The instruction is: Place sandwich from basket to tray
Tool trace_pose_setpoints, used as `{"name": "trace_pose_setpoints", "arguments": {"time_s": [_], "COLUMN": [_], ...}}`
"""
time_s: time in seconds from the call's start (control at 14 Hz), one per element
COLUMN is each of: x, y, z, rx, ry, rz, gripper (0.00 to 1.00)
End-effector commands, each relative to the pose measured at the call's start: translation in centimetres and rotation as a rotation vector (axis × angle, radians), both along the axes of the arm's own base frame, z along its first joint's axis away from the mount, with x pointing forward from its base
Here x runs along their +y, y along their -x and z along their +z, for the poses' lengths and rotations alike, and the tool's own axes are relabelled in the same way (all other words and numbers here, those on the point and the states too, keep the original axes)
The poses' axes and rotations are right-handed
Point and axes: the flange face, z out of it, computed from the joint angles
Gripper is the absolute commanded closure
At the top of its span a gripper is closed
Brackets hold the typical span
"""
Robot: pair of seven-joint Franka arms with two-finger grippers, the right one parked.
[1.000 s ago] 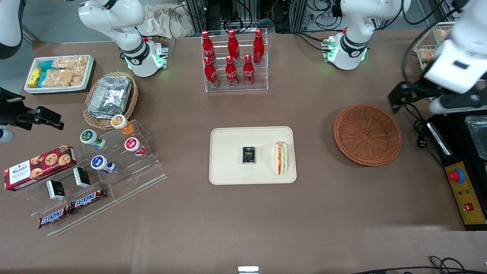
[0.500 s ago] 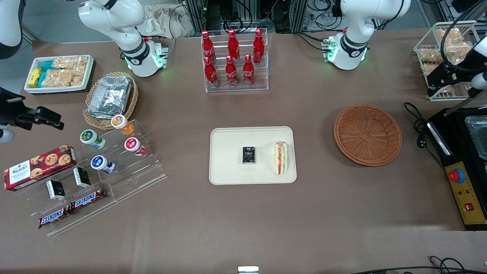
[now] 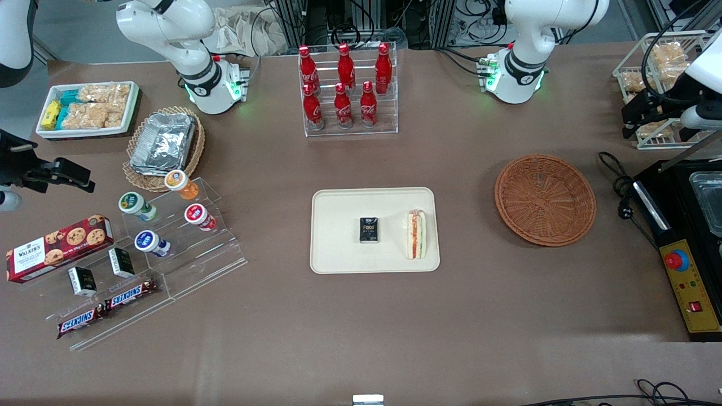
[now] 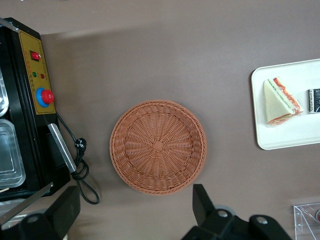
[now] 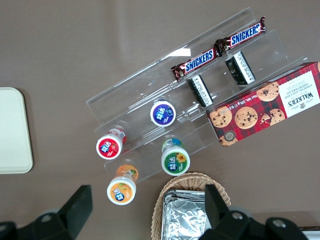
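The sandwich [image 3: 416,234], a white bread wedge with an orange-red filling, lies on the cream tray [image 3: 338,208] beside a small black box [image 3: 369,230]. The reddish-brown wicker basket [image 3: 545,199] is empty and stands beside the tray, toward the working arm's end of the table. My left gripper [image 3: 657,121] is open and empty, held high, farther from the front camera than the basket, by a wire rack. In the left wrist view the gripper [image 4: 134,207] is spread wide over bare table beside the basket [image 4: 158,146], with the sandwich [image 4: 280,100] on the tray [image 4: 285,137].
A black machine with a red button [image 3: 685,248] and a black cable [image 3: 620,192] lie next to the basket. A wire rack of snacks [image 3: 660,62] stands under the gripper. A rack of cola bottles [image 3: 347,90] stands farther back. An acrylic stand with cups [image 3: 169,225] lies toward the parked arm's end.
My left gripper has drawn away from the basket, farther from the front camera, to the wire rack. The sandwich, tray and basket have not moved.
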Motion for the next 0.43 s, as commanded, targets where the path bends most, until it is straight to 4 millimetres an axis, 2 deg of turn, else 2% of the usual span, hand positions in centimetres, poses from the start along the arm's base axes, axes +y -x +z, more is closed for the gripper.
{"name": "trace_pose_setpoints", "arguments": {"time_s": [0.0,0.36], "x": [-0.25,-0.48], "y": [0.58,0.25], "z": [0.18,-0.32], "rx": [0.003,0.015], "ry": [0.044,0.076], "rz": [0.006,0.046], "gripper": [0.00,0.00]}}
